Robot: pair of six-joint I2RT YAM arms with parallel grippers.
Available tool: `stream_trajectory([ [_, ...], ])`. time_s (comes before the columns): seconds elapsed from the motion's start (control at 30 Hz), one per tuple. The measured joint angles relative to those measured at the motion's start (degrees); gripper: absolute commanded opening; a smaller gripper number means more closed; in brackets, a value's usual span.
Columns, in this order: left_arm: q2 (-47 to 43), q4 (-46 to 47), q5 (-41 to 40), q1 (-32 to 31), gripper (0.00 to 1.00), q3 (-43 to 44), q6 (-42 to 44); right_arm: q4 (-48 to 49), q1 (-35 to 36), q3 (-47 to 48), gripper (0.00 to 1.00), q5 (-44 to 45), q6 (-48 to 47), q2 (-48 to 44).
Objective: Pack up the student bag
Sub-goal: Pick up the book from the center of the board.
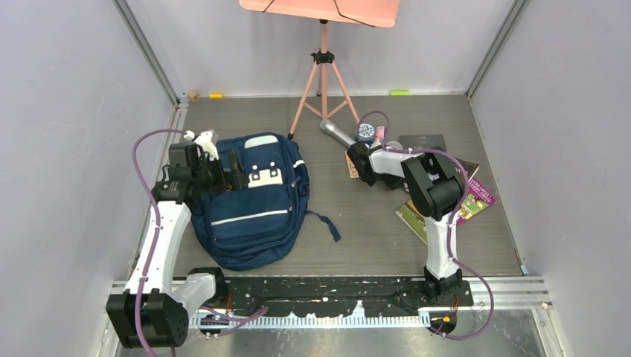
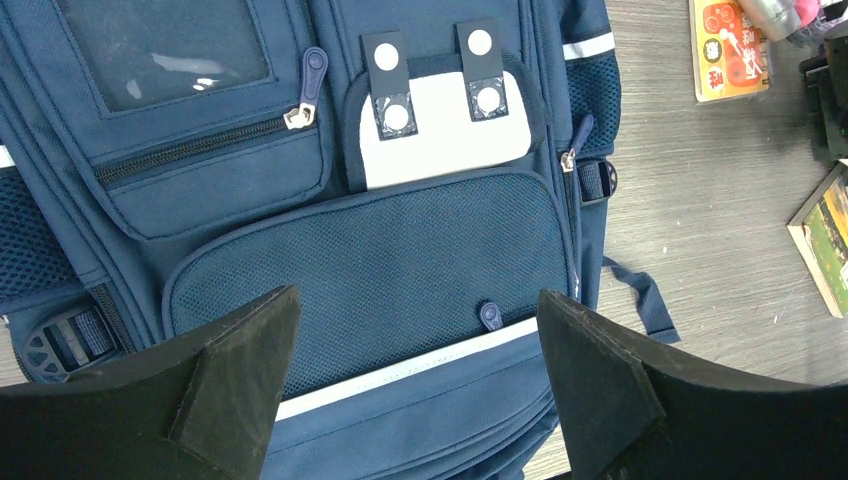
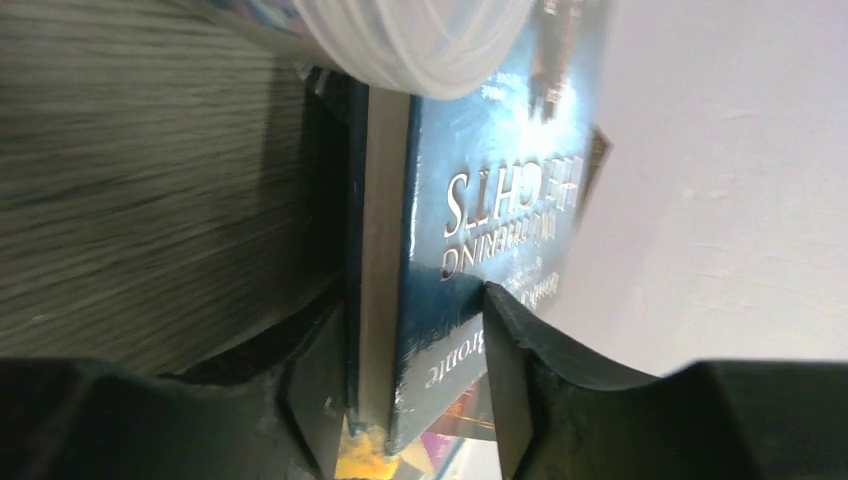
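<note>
The student bag (image 1: 253,212) lies flat on the table's left side, front up, with its white patch (image 2: 440,140) showing in the left wrist view. Its zips look shut. My left gripper (image 1: 223,175) hovers over the bag's top end, open and empty, with the mesh front pocket (image 2: 400,260) between its fingers (image 2: 240,370). My right gripper (image 1: 360,158) reaches to the back middle of the table. It is shut on a dark blue "Wuthering Heights" book (image 3: 470,220), held on edge between both pads (image 3: 505,380). The book is hard to make out in the top view.
A pink tripod stand (image 1: 321,82) stands at the back centre. A silver bottle (image 1: 338,134), small jars (image 1: 366,132) and a dark flat book (image 1: 422,141) lie behind the right gripper. Colourful books (image 1: 465,201) lie right. An orange booklet (image 2: 730,50) lies right of the bag.
</note>
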Motion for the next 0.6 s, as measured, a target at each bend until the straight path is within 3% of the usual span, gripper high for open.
stream_trajectory([
  [0.07,0.0,0.0,0.0,-0.02,0.91,0.0,0.0,-0.11,-0.02,0.09,0.32,2.29,-0.48,0.7],
  [0.23,0.0,0.0,0.0,-0.04,0.91,0.0,0.0,-0.66,0.55,1.01,0.17,7.91,-3.13,0.7],
  [0.33,0.0,0.0,0.0,-0.07,0.91,0.0,0.0,-1.25,0.94,1.09,0.02,9.77,-4.17,0.48],
  [0.6,0.0,0.0,0.04,-0.15,0.88,0.0,0.02,-8.09,3.58,1.46,0.0,9.07,1.09,-1.97],
])
